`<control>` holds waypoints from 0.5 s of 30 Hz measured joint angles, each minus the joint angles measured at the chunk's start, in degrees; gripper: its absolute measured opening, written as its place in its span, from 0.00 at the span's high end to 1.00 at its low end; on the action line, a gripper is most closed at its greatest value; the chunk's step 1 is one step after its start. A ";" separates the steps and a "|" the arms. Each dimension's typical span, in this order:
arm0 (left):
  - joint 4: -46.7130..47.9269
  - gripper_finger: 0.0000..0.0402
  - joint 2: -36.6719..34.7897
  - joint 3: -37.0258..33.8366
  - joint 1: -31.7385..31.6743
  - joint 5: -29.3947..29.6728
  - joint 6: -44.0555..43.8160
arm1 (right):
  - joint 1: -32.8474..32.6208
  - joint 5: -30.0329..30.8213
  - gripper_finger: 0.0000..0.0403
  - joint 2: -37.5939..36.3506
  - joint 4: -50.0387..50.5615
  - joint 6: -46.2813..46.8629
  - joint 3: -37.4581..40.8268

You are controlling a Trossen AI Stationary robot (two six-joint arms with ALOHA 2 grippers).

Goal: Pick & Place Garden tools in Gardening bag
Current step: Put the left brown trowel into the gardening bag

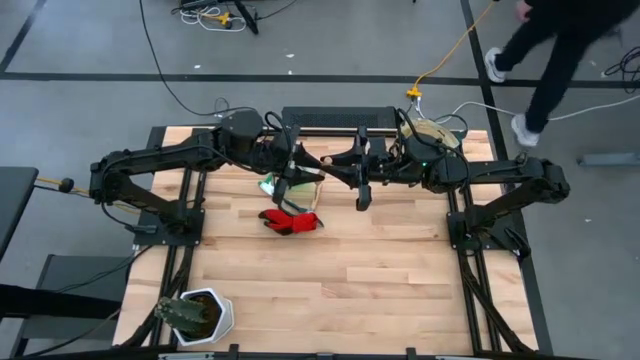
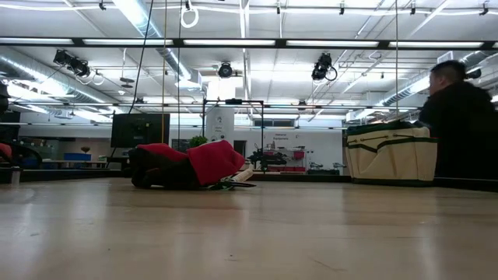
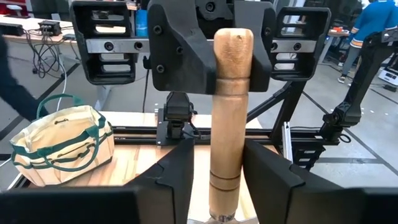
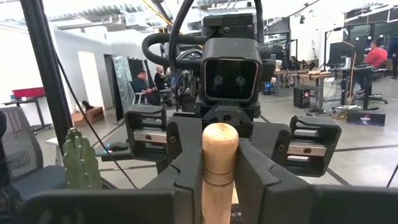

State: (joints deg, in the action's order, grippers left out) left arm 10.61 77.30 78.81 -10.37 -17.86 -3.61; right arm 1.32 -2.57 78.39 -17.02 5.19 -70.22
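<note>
The right (image 4: 219,180) gripper is clamped on a wooden handle (image 3: 227,112), the left is open around it; one red glove (image 1: 290,220), one bag (image 3: 62,146), one potted plant (image 1: 190,315) on the wood table (image 1: 380,270).

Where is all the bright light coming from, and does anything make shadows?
Low view: ceiling light strips glare white, and the red glove is dark underneath. High view: only faint shadows on the table. Left wrist view: the left gripper is open around an evenly lit wooden handle. Right wrist view: the right gripper holds a pale handle, brightest on top.
</note>
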 joint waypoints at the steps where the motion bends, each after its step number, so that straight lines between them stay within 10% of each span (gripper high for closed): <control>1: 0.00 0.63 0.00 0.00 0.00 0.26 -0.17 | 0.00 0.00 0.84 0.00 0.00 0.00 0.00; 15: 1.54 0.61 -3.30 -0.07 -0.36 0.86 -0.18 | 0.00 -0.03 0.84 -1.98 0.98 -1.27 0.02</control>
State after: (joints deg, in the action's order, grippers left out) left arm 12.16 74.00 78.74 -10.73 -17.01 -3.79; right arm 1.32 -2.60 76.41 -16.03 3.92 -70.19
